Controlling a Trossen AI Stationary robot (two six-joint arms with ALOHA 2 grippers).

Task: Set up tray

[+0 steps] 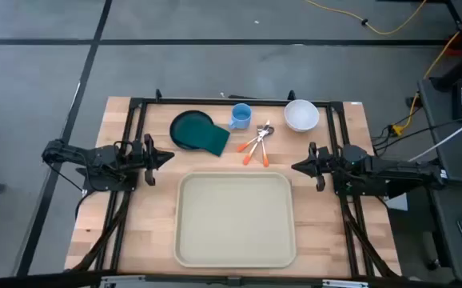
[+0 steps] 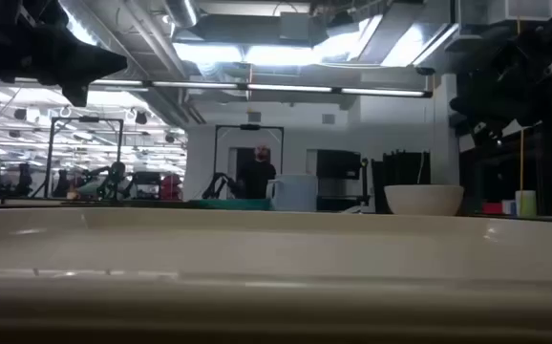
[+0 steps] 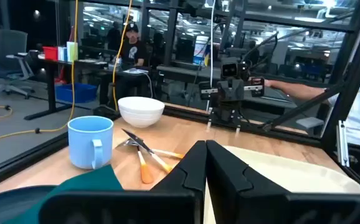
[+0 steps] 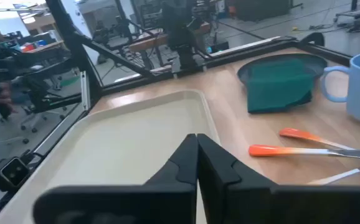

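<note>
The beige tray [image 1: 235, 220] lies on the wooden table near its front edge, with nothing on it. Behind it a dark teal plate [image 1: 185, 126] carries a green napkin [image 1: 212, 139]. Farther right are a blue mug [image 1: 241, 117], orange-handled cutlery [image 1: 256, 146] and a white bowl [image 1: 301, 114]. My left gripper [image 1: 167, 157] is shut and hovers left of the tray's far left corner. My right gripper [image 1: 296, 166] is shut and hovers at the tray's far right corner. Both point inward and hold nothing.
A black frame [image 1: 231, 102] runs along the table's far edge and both sides. The tray's rim [image 2: 276, 258] fills the low view's foreground. People sit beyond the table [image 3: 130, 46]. Bare wood lies between the tray and the dishes.
</note>
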